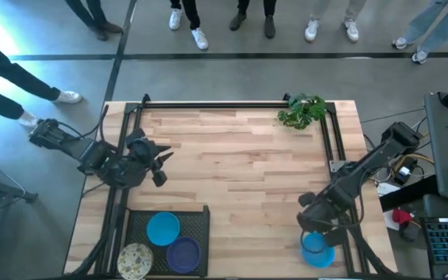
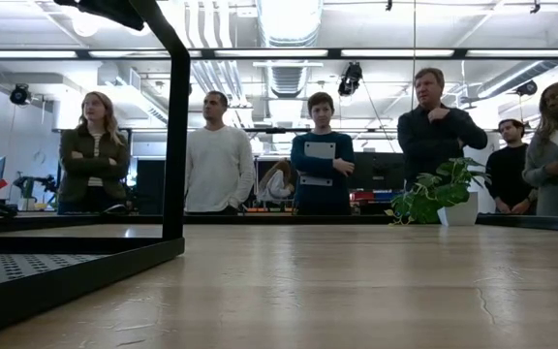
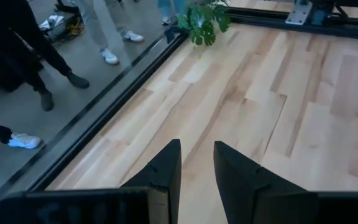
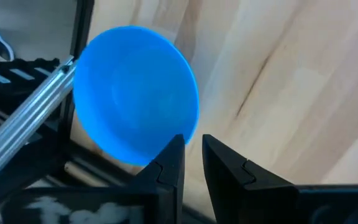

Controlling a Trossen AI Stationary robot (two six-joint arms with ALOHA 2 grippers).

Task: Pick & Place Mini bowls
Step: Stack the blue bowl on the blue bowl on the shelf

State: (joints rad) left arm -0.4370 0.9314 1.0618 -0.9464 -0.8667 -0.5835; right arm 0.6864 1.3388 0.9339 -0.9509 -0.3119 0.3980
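Blue plastic-looking bowl point(image 4: 135, 93) is what the right gripper point(image 4: 191, 152) is over: its fingers stand narrow, still above the bowl's thin rim and not pinching it. It sits at the near right corner of the table point(image 1: 239, 155), inside the edge. My guess is light, stiff and a bit slick, so the rim is the only sensible place to grab, since the round wall offers nothing else. Being round, it has no long axis, and its open side seems to tilt toward the wrist camera. Over on the near left, the tray point(image 1: 197, 222) holds another blue bowl point(image 1: 162, 229), a purple one point(image 1: 183, 253) and a speckled cream one point(image 1: 134, 260). Left gripper point(image 1: 160, 167) waits at the left, fingers slightly apart, empty.
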